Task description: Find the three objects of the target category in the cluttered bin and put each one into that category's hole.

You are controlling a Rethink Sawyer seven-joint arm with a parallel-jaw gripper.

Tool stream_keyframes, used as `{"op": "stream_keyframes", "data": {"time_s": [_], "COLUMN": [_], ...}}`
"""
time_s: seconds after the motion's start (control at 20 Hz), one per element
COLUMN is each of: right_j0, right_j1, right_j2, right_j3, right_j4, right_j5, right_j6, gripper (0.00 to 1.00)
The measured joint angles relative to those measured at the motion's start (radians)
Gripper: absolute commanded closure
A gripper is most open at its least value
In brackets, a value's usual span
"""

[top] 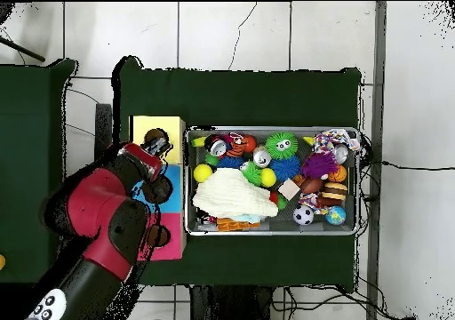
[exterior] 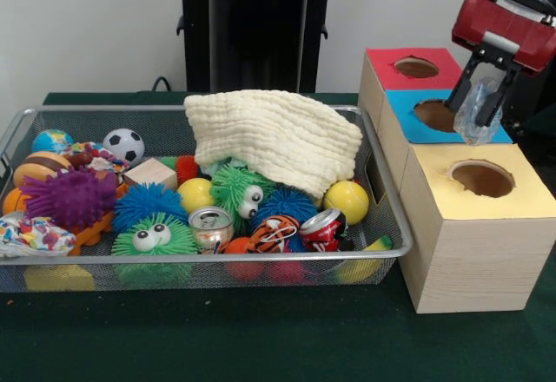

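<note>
The bin [exterior: 200,271] is a wide silver wire-mesh basket on the green table, full of toys; it also shows in the overhead view [top: 267,129]. To its right stand three boxes with round holes in their tops: red [exterior: 382,61], blue [exterior: 401,104] and yellow [exterior: 469,243]. My gripper [exterior: 478,108] hangs above the yellow box, at its hole. Between its partly open fingers is a crumpled clear plastic thing [exterior: 476,115]. In the overhead view the gripper [top: 156,145] is over the yellow box.
In the bin a cream cloth [exterior: 274,135] covers the back right. Around it lie two drink cans [exterior: 211,226] [exterior: 323,226], yellow balls [exterior: 347,201], a soccer ball [exterior: 124,144], a wooden block [exterior: 149,174] and spiky toys in purple [exterior: 69,198], blue and green.
</note>
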Motion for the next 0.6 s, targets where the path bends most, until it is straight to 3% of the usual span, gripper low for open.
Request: {"op": "stream_keyframes", "data": {"time_s": [0.6], "right_j0": [0.041], "right_j1": [0.000], "right_j2": [0.000], "right_j3": [0.047], "right_j4": [0.062], "right_j5": [-0.018], "right_j6": [0.000], "gripper": [1.00]}}
